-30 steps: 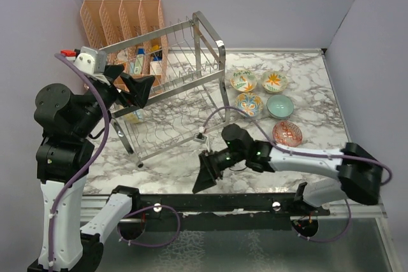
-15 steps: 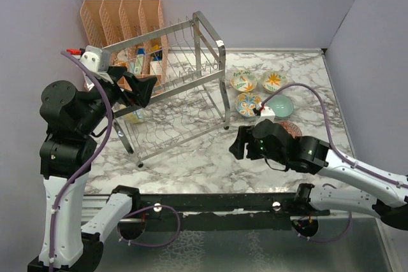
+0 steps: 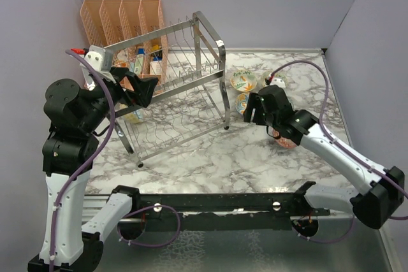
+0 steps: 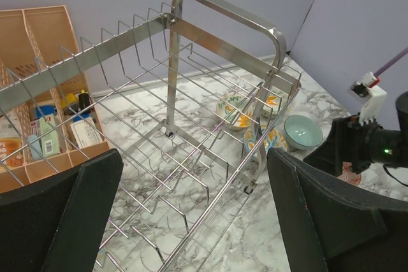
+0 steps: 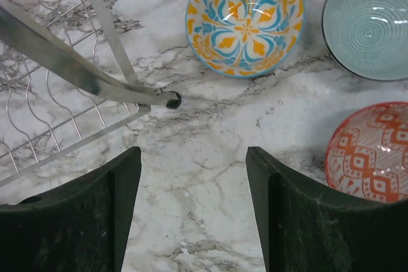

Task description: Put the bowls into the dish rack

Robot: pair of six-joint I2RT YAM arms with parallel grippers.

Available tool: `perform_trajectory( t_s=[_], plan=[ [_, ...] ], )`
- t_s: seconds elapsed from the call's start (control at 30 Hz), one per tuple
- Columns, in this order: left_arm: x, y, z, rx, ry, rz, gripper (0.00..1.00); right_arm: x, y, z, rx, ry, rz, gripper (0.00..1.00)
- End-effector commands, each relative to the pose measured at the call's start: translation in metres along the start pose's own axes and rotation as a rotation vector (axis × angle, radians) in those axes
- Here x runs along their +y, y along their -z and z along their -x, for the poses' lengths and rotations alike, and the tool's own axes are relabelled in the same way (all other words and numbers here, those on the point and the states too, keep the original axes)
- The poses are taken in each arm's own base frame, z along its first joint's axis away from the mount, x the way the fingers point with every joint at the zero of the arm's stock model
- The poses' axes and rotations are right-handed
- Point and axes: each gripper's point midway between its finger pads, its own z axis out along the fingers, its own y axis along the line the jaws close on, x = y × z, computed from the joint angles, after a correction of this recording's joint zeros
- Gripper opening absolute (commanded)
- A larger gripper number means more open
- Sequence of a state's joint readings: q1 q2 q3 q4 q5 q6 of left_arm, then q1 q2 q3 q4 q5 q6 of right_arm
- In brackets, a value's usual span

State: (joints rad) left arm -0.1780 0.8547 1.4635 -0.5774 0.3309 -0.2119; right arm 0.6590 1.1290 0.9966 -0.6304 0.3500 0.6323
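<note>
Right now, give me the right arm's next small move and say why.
Probably ease the right fingers forward and down to straddle the near rim of the blue-and-yellow bowl. They stand open and empty over bare marble, that bowl lies just ahead of them, and the dish rack holds no bowl yet.

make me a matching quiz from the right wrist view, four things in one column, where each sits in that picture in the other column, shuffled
Things:
1. blue and yellow bowl
2. pale teal bowl
3. red-orange bowl
4. dish rack

Places:
a. lower right edge
b. upper left
c. top centre
d. top right corner

Pairs: 1-c, 2-d, 3-a, 4-b
</note>
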Motion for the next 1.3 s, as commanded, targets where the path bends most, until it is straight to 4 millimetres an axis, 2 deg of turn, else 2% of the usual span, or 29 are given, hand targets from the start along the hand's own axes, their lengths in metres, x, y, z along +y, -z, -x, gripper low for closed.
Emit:
perform_trajectory(
  t_s=[0.0,0.13,0.3,0.43,0.53,0.67,1.27],
  plan=[
    [-0.007,0.001,0.002,-0.011,0.007,-0.035,0.99,0.026,-0.035,0.031,-0.031,0.024,0.106,0.67],
    [-0.007,-0.002,0.0,-0.002,0.013,-0.038,0.99,0.025,-0.071,0.046,-0.001,-0.035,0.154,0.69],
    [-0.007,-0.001,0.001,-0.005,0.01,-0.036,0.99,0.033,-0.109,0.058,0.02,-0.031,0.153,0.7],
    [-0.005,-0.002,0.0,0.0,0.01,-0.033,0.99,0.043,-0.138,0.052,0.079,-0.024,0.162,0.7],
    [-0.005,-0.004,-0.002,0.007,0.01,-0.032,0.99,0.039,-0.153,0.042,0.114,-0.034,0.129,0.69],
    [-0.004,-0.006,-0.003,0.009,0.008,-0.034,0.99,0.027,-0.165,0.031,0.12,-0.057,0.068,0.68],
    [-0.005,-0.002,-0.002,0.009,-0.005,-0.026,0.99,0.008,-0.198,-0.009,0.204,-0.053,-0.02,0.64]
  ],
)
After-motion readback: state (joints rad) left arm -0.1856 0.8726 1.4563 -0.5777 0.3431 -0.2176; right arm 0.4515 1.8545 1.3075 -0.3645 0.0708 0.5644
